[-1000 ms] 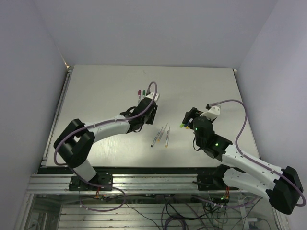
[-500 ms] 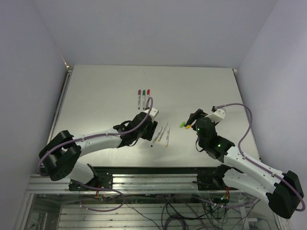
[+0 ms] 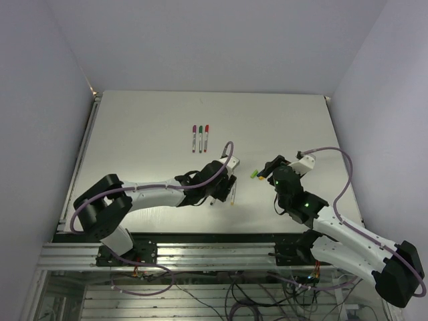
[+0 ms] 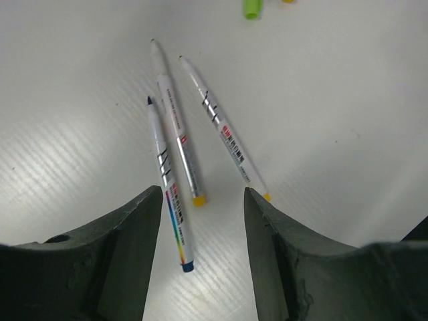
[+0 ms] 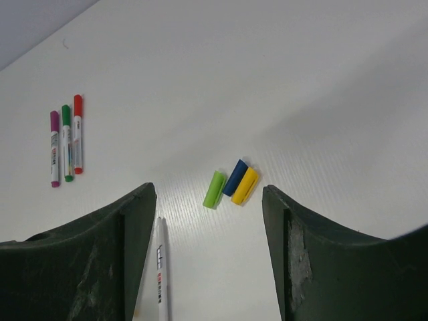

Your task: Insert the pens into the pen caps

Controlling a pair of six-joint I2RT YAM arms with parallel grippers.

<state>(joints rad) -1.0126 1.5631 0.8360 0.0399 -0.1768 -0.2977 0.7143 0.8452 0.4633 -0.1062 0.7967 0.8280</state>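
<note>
Both sets of jaws are spread wide w/ nothing in them.

Left arm (image 3: 154, 189) sits right over the three uncapped pens. From its wrist cam they lie flat on the table (image 3: 134, 127), just ahead of the left jaws and in line w/ the gap:
- blue-tipped pen (image 4: 167, 180) on the left
- yellow-ended pen (image 4: 176, 124) in the middle
- third pen (image 4: 224, 128) on the right

Long axes run mostly away from the jaws, fanned out a bit, writing tips at the far end, none touching afaict. So imo the jaws would close across a barrel, not along it. The middle pen's rear end is nearest the gap centre.

Right arm (image 3: 334, 227) is the closer one to the loose caps. The lime cap (image 5: 215, 189), blue cap (image 5: 235, 178) and yellow cap (image 5: 245, 186) are packed side by side. They're ahead of the right jaws, roughly centred btwn the fingers, not in contact yet.

Three capped pens (image 3: 200, 138) (magenta, green, red) lie in a neat row farther back, well apart from both arms.

Table is matte white w/ fine ribbing and nothing crowds either group. Pale walls on three sides.
</note>
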